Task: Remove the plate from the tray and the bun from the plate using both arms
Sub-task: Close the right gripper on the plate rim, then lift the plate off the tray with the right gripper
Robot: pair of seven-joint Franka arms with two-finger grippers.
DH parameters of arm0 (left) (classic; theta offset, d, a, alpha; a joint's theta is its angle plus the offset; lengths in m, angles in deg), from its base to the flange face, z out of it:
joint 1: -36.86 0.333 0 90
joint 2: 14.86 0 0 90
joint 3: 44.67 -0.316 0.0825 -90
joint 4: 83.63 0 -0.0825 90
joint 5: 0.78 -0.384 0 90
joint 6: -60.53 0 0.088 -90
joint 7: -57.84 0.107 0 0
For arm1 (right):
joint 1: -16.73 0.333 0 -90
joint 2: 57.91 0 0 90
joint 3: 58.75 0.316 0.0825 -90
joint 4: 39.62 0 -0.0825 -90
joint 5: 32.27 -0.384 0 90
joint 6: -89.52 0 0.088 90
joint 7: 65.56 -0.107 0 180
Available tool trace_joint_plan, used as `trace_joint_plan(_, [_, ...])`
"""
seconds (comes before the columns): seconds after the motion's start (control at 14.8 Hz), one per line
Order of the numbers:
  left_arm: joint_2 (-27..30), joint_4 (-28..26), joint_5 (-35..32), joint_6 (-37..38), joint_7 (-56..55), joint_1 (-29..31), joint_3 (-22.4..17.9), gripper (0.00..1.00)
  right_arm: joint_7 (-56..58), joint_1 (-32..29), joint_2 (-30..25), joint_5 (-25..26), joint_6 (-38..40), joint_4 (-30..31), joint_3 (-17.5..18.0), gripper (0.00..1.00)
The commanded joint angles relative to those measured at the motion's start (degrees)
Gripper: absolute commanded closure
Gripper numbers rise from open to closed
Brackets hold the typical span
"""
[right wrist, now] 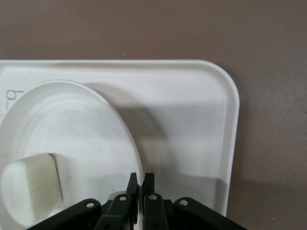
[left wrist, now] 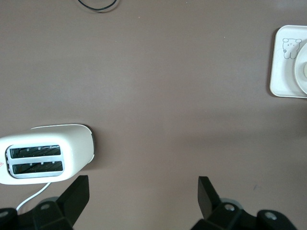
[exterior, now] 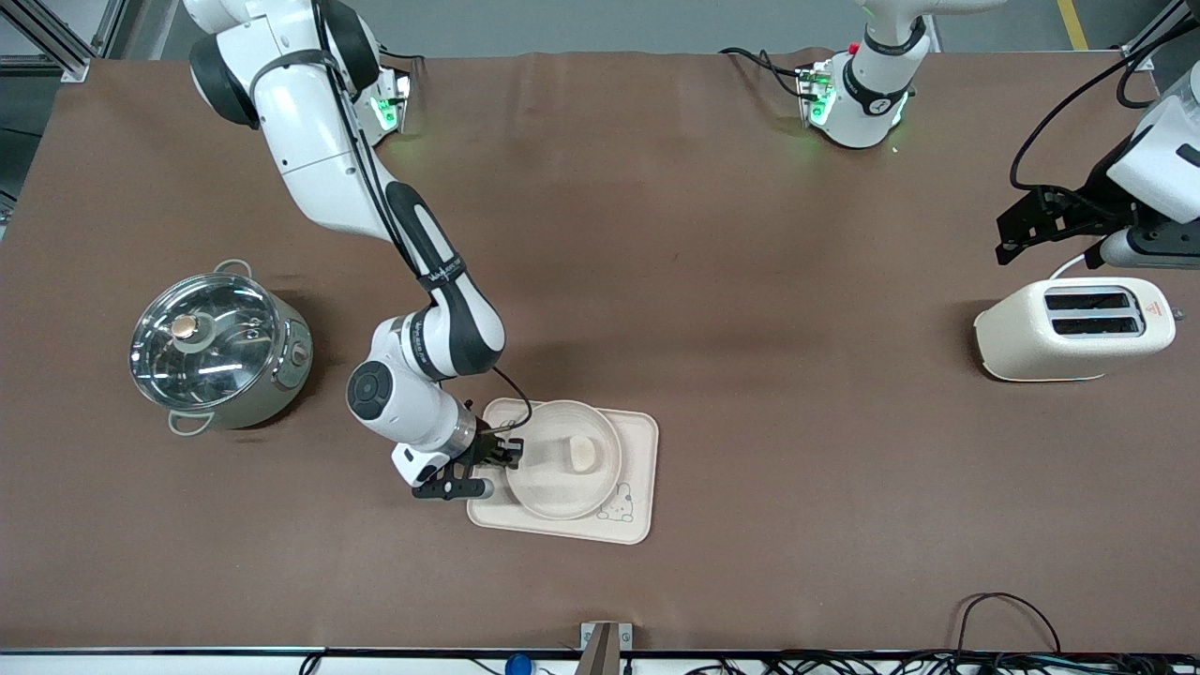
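Tray (exterior: pixel 637 441) sits near the bench's front edge, mid-length. Plate (exterior: pixel 553 492) on tray, bun (exterior: pixel 583 454) on plate. Right pincer (exterior: pixel 511 457) clamped tight on the plate rim at the tray's right-arm end. Toaster (exterior: pixel 1073 330) by the left-arm end; left pincer (left wrist: pixel 144 194) waits above it, fingers wide apart. Pot (exterior: pixel 217 349) toward the right-arm end.

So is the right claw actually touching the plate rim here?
Touching. The right wrist view shows the right claw with its fingers pinched shut on the rim of the plate, no gap visible. The front view agrees.
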Motion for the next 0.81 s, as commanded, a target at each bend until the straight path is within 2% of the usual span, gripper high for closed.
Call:
trace_joint_plan(0.0, [-0.27,1.02,0.80,0.97,0.41,0.00,-0.01,0.00,2.08,-2.10,-1.56,-1.60,4.80,-0.47,1.05,1.00])
trace_joint_plan(0.13, [-0.27,1.02,0.80,0.97,0.41,0.09,-0.01,0.00,5.15,-4.56,-6.12,-2.48,10.60,1.54,3.68,1.00])
trace_joint_plan(0.4, [-0.27,1.11,0.80,1.76,0.41,0.00,-0.01,0.00,6.83,-4.39,-19.29,-2.48,10.81,17.08,4.75,1.00])
trace_joint_plan(0.61, [-0.27,1.02,0.80,2.90,0.32,-0.09,-0.01,0.00,10.00,-3.26,-28.78,-2.48,4.59,32.61,5.45,1.00])
trace_joint_plan(0.74, [-0.27,0.85,1.06,8.67,-0.03,-0.44,0.42,0.00,10.00,-1.50,-33.98,-2.75,-3.30,43.60,7.46,1.00])
